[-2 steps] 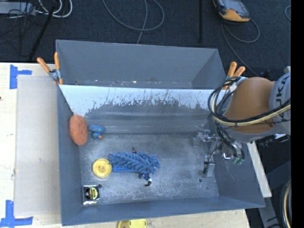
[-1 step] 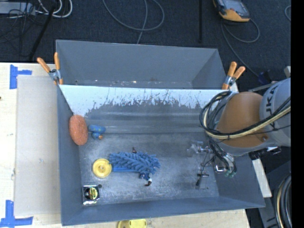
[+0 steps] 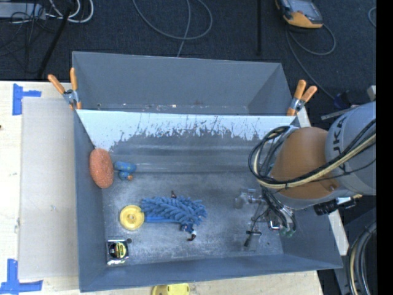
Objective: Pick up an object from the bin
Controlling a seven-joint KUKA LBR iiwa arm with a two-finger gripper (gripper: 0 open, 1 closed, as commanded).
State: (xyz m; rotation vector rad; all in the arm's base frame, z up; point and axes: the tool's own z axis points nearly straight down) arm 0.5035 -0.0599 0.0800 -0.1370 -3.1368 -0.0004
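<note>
My gripper (image 3: 247, 220) hangs low over the right part of the bin floor, fingers spread open and nothing between them. The bare floor lies under it. The nearest loose thing is a blue shaggy brush-like piece (image 3: 174, 210), lying to the gripper's left in the middle of the bin. A yellow round disc (image 3: 131, 217) touches that piece's left end. A small black and yellow tape measure (image 3: 116, 249) sits in the front left corner.
An orange-brown oval lump (image 3: 101, 168) leans at the left wall, with a small blue piece (image 3: 124, 169) beside it. The arm's orange cover and looped cables hang over the bin's right side. The back of the floor is bare.
</note>
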